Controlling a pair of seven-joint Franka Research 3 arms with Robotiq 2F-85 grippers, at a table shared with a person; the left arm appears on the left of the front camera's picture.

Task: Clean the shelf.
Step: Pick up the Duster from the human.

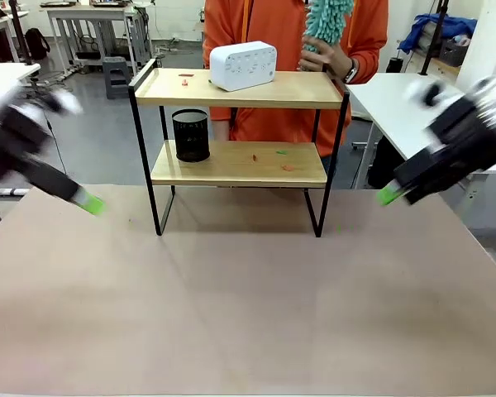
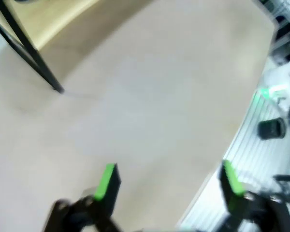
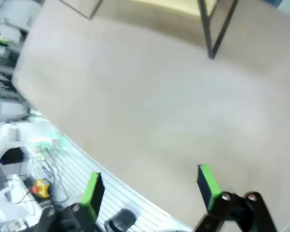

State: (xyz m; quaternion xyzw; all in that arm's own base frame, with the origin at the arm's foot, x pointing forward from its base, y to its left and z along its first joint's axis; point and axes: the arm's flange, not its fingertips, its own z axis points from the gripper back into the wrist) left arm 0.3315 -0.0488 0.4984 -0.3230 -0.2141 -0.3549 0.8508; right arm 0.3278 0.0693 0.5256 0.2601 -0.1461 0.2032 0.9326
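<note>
The shelf (image 1: 231, 165) stands on the table (image 1: 248, 298), rigid and probably light; a black frame post (image 1: 145, 157) is the safest hold. Left gripper (image 1: 89, 202) left of the shelf, right gripper (image 1: 388, 195) right of it, fingers spread wide, empty.

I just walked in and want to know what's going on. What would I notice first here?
Probably the wooden shelf in the middle, with a white box on top, a black mesh cup below and tiny coloured scraps on its boards. Behind it a person in orange holds up a fluffy teal duster. The left gripper and right gripper hang open at either side.
</note>
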